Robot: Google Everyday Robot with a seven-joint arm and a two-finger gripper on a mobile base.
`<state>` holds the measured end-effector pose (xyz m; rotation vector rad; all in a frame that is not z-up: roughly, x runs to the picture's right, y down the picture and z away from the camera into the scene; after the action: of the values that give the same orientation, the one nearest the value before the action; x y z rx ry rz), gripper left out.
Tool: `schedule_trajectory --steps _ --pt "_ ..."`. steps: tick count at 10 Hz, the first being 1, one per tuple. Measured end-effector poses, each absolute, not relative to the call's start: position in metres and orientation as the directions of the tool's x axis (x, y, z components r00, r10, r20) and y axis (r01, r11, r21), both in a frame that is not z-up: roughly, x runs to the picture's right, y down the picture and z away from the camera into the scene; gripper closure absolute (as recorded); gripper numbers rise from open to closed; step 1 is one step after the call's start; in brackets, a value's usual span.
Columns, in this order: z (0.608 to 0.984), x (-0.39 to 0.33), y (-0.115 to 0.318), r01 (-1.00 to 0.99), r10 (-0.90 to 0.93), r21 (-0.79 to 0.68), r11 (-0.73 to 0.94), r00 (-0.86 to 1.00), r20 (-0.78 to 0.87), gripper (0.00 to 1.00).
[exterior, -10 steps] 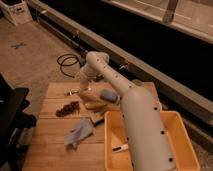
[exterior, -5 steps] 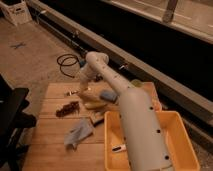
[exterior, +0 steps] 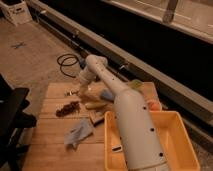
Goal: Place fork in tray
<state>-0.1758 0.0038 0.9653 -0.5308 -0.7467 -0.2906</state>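
Wooden slats formed the desk (exterior: 50,145), with a black cable coil (exterior: 66,62) on the concrete floor beyond its far edge. The tray (exterior: 182,145) filled the near right corner, the robot's thick white arm (exterior: 131,120) crossing over its far wall. The gripper (exterior: 82,91) hung near the far left corner; it was partly open, but whether it held anything could not be told. The fork (exterior: 71,93) lay just beside it, toward the left edge. Between fork and tray sat a yellowish oblong piece (exterior: 95,105) and a blue sponge (exterior: 106,95). A brown cluster (exterior: 67,108) and a crumpled blue cloth (exterior: 80,133) lay nearer.
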Motion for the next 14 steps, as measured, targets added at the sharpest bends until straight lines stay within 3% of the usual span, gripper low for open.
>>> schedule_trajectory --steps 9,11,14 --pt "0.99 -0.17 0.003 0.403 -0.05 -0.395 0.826 0.751 0.659 0.36" --pt "0.996 -0.172 0.006 0.416 -0.047 -0.412 0.811 0.748 0.662 0.5" --pt "1.001 -0.17 0.012 0.425 -0.039 -0.428 0.798 0.745 0.666 0.82"
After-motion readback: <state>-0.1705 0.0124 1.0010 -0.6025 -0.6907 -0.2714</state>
